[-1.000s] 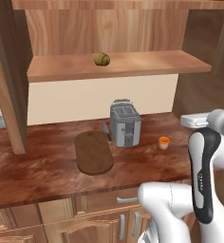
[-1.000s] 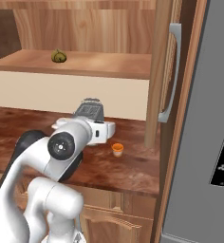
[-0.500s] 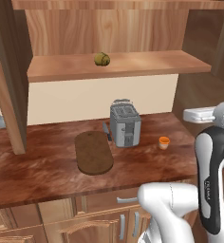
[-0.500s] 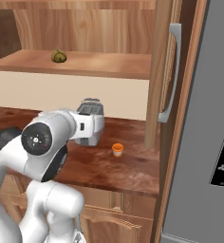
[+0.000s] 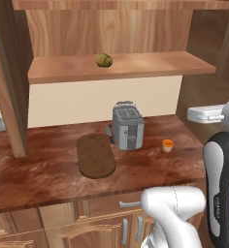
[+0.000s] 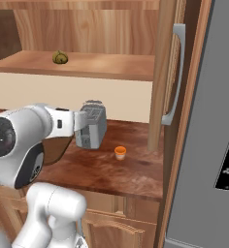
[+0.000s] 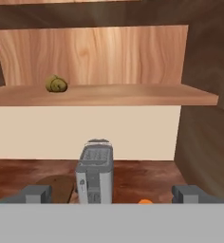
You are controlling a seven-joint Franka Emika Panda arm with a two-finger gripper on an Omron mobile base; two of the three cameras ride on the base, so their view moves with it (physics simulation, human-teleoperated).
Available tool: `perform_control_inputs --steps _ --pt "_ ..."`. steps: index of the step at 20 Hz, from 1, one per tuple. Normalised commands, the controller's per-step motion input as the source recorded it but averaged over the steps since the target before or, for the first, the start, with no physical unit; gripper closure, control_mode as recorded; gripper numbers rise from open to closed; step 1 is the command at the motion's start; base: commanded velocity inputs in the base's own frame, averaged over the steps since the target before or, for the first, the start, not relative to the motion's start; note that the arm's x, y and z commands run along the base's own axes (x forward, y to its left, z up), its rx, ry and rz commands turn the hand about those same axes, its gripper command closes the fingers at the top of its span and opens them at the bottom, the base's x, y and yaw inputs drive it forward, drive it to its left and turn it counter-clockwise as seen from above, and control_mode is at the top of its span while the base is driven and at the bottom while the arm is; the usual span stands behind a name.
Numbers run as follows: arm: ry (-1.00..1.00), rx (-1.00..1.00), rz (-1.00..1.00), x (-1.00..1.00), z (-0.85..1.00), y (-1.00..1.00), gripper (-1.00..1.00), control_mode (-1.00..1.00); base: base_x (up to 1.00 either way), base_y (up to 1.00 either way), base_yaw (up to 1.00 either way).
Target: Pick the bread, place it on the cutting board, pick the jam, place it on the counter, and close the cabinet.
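The bread (image 5: 104,60) (image 6: 60,57) (image 7: 56,84) is an olive-yellow lump lying on the light shelf inside the open cabinet (image 6: 166,72). Down on the counter (image 5: 39,174) lies the dark oval cutting board (image 5: 95,155) (image 7: 57,186), bare. The small orange jam (image 5: 168,145) (image 6: 120,152) stands on the counter to the right of the toaster. My gripper (image 5: 200,114) (image 6: 79,127) (image 7: 113,194) hovers above the counter's front right part. It faces the shelf, well short of the bread and lower than it. Its fingertips (image 7: 36,193) stand wide apart and hold nothing, so it is open.
A silver toaster (image 5: 127,127) (image 6: 91,126) stands between board and jam. The cabinet's open doors jut out at the left (image 5: 9,77) and at the right, with a grey bar handle (image 6: 176,72). A grey fridge (image 6: 208,121) fills the right side.
The arm's elbow has swung outward and the hand has drifted a little up and back. Bread, jam and board have not moved.
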Motion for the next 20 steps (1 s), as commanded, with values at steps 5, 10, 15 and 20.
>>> perform_control_inputs --steps 5,10,15,20 --pt "0.00 0.00 0.00 -0.37 0.30 0.38 -1.00 -1.00 0.00 0.00 0.00" --pt "0.03 0.00 0.00 -0.35 0.31 0.36 -1.00 -1.00 0.00 0.00 0.00" --pt "0.07 0.00 0.00 -0.33 0.31 0.36 -1.00 -1.00 0.00 0.00 0.00" --pt "0.09 0.00 0.00 -0.35 0.25 0.31 -1.00 -1.00 0.00 0.00 0.00"
